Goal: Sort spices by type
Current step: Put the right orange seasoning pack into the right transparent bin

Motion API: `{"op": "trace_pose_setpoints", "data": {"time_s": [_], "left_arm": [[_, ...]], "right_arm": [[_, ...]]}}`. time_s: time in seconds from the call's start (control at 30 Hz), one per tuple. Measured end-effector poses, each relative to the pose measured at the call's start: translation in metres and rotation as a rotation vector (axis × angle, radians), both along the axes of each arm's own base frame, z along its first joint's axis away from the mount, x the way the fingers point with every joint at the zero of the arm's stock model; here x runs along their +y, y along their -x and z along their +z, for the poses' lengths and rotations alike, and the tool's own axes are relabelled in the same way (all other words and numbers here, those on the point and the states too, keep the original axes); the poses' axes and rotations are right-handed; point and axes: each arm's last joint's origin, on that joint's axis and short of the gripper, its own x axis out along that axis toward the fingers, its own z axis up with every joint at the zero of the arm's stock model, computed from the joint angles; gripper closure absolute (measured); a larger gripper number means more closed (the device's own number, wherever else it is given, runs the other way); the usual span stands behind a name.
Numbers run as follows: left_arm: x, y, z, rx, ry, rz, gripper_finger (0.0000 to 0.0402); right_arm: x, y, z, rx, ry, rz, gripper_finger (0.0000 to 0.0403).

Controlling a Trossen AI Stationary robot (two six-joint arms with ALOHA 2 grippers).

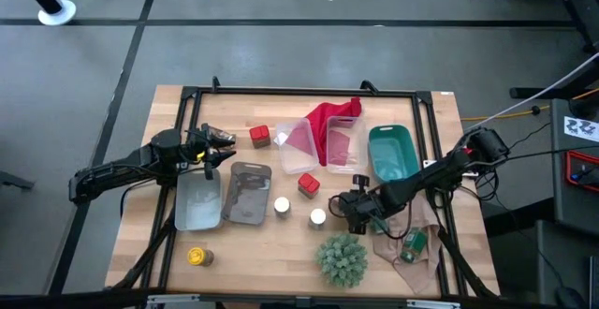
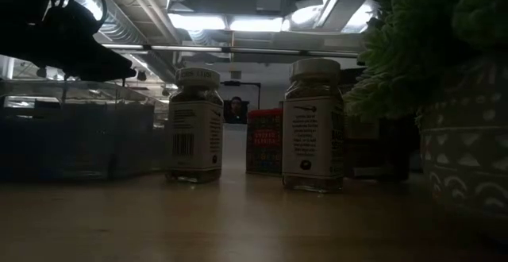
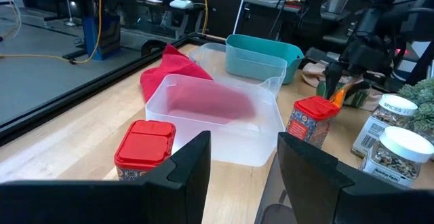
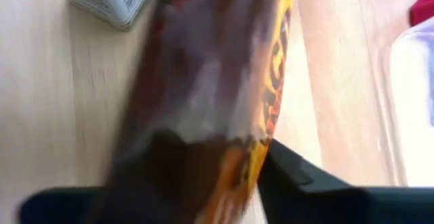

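One yellow-capped jar stands front left. The left gripper hovers half open beside two red tins, then two white-topped jars. The right gripper clamps a thin brown packet with an orange edge, near the plant.

In the right wrist view a brown and orange packet fills much of the picture, smeared, its label unreadable, its top and base cut off by the edges; the right gripper's fingers show only partly behind it; in the low view the potted plant is cropped at the right edge; jar labels stay too small to read.
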Motion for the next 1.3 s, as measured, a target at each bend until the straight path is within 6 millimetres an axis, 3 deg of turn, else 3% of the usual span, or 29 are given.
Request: {"op": "trace_pose_setpoints", "data": {"time_s": [0.07,0.3,0.5,0.7,0.83,1.0,1.3], "left_arm": [[0.000,0.000,0.000,0.000,0.000,0.000,0.0247],[0.000,0.000,0.000,0.000,0.000,0.000,0.0247],[0.000,0.000,0.000,-0.001,0.000,0.000,0.0247],[0.000,0.000,0.000,-0.001,0.000,0.000,0.0247],[0.000,0.000,0.000,0.000,0.000,0.000,0.0247],[0.000,0.000,0.000,0.000,0.000,0.000,0.0247],[0.000,0.000,0.000,-0.001,-0.001,0.000,0.0247]], "right_arm": [[0.000,0.000,0.001,-0.007,0.012,0.000,0.0373],[-0.002,0.001,0.016,-0.026,0.042,0.010,0.0366],[-0.006,-0.002,0.048,0.012,0.078,0.038,0.0372],[-0.025,-0.010,0.087,0.003,0.135,0.105,0.0372],[-0.048,-0.013,0.109,0.008,0.176,0.112,0.0372],[-0.086,-0.013,0.122,0.020,0.227,0.088,0.0372],[-0.169,-0.008,0.106,0.105,0.219,-0.022,0.0371]]}}
